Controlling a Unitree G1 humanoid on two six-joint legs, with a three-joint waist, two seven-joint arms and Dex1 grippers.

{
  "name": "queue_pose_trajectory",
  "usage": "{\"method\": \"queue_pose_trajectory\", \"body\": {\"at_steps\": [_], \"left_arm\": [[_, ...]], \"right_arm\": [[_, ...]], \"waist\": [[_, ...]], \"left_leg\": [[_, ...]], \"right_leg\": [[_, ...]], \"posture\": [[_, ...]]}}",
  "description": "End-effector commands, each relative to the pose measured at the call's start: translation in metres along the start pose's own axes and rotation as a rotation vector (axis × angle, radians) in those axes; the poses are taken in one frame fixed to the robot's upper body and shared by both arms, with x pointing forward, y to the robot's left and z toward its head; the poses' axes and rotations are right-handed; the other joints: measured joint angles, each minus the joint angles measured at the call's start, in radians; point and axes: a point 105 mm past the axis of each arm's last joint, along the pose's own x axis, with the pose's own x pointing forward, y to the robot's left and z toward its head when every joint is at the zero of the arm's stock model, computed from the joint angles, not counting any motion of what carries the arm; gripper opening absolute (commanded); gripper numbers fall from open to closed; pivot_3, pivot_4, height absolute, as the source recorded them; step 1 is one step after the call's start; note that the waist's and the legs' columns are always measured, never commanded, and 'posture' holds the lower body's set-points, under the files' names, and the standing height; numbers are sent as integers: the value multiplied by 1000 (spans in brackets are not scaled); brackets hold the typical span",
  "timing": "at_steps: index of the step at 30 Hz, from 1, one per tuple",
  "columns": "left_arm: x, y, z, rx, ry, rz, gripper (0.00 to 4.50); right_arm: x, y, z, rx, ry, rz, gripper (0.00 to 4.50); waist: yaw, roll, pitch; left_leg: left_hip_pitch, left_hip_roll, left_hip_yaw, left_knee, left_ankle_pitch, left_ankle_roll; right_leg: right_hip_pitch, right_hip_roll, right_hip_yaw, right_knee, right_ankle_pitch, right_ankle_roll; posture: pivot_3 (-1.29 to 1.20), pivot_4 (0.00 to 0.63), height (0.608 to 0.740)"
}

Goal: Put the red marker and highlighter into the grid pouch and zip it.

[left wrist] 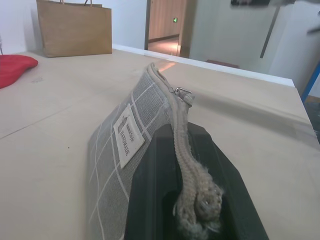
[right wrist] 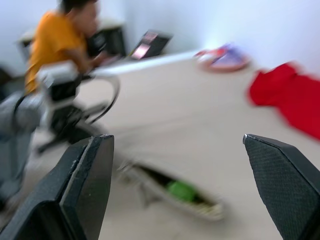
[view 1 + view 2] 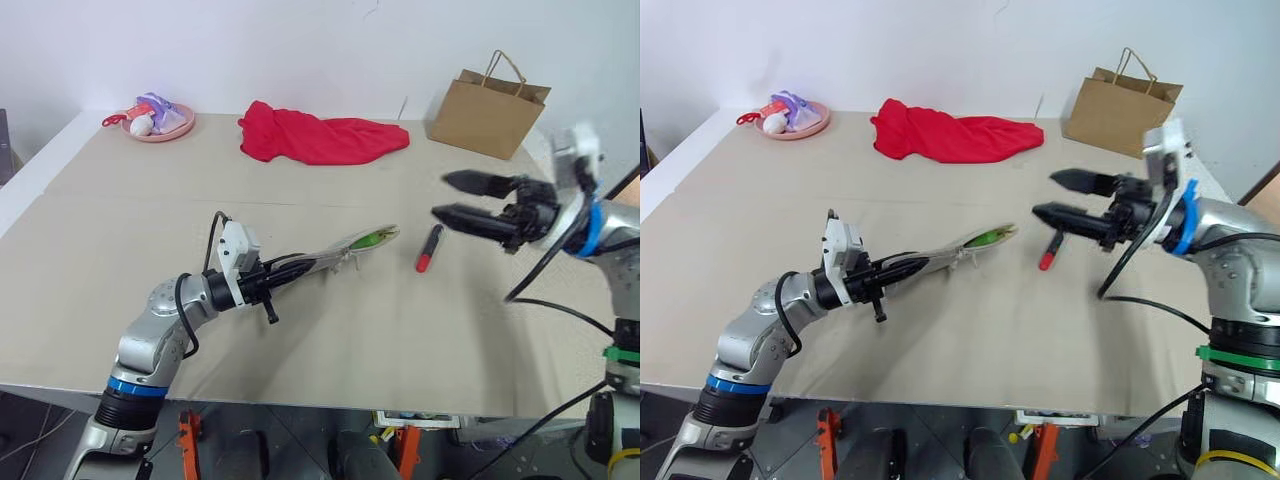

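My left gripper (image 3: 288, 268) is shut on the near end of the grid pouch (image 3: 335, 251), holding it edge-up and slightly lifted over the table. The left wrist view shows its white label and zipper pull (image 1: 183, 92). The pouch's far end gapes open, and the lime-green highlighter (image 3: 372, 239) lies inside the mouth, as the right wrist view confirms (image 2: 181, 190). The red marker (image 3: 428, 248) rests on the table just right of the pouch mouth. My right gripper (image 3: 442, 197) hangs open and empty above the table, right of the marker, pointing left.
A red cloth (image 3: 320, 138) lies at the back middle. A brown paper bag (image 3: 488, 112) stands at the back right, and a pink dish (image 3: 158, 120) with toys sits at the back left. A person in an orange shirt (image 2: 55, 40) sits beyond the table.
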Motion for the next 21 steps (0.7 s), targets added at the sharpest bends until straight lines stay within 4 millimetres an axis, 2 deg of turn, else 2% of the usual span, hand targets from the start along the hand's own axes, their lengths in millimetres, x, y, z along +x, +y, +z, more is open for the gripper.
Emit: {"method": "queue_pose_trajectory", "body": {"at_steps": [1, 3, 7, 9, 13, 18, 21], "left_arm": [[0, -3, 16, 58, -28, -6, 0], [0, -3, 16, 63, -24, -4, 0], [0, -4, 15, 65, -21, 0, 0], [-1, -6, 15, 64, -18, 1, 0], [0, -7, 14, 65, -16, 0, 0], [1, -9, 12, 67, -19, -1, 0], [-1, -10, 8, 65, -21, 3, 0]], "right_arm": [[-1, -61, -45, 44, 209, -439, 4450], [-1, -71, -66, 48, 301, -549, 4450], [12, -59, -93, 37, 371, -645, 4450], [17, -56, -106, 136, 367, -728, 4450], [21, -50, -119, 197, 390, -790, 4450], [9, -56, -133, 253, 427, -887, 4450], [12, -46, -141, 294, 445, -862, 4450]], "waist": [[-3, 0, 0], [-3, -1, 0], [0, 0, 0], [-2, 0, 0], [1, 0, 0], [2, 0, 0], [0, 0, -1]], "left_leg": [[0, 0, 0, 0, 0, 0], [1, -1, 1, 0, 0, 0], [-2, -1, 1, -2, 1, 0], [-4, 0, 0, -2, 0, 0], [-4, -1, 0, -3, 0, 0], [-4, -4, 0, -2, 0, 0], [-4, -4, 0, -1, 0, 0]], "right_leg": [[0, 0, 1, 0, 0, 1], [0, 0, 3, 0, 1, 2], [-3, 0, 2, 0, 0, 1], [-5, 0, 2, 0, 0, 1], [-5, -1, 2, 0, 0, 1], [-4, -4, 1, 0, -1, 2], [-3, -4, 1, 0, 0, 3]], "posture": [[0, 150, 740], [0, 150, 740], [0, 150, 740], [0, 150, 740], [0, 150, 740], [0, 150, 740], [0, 150, 740]]}}
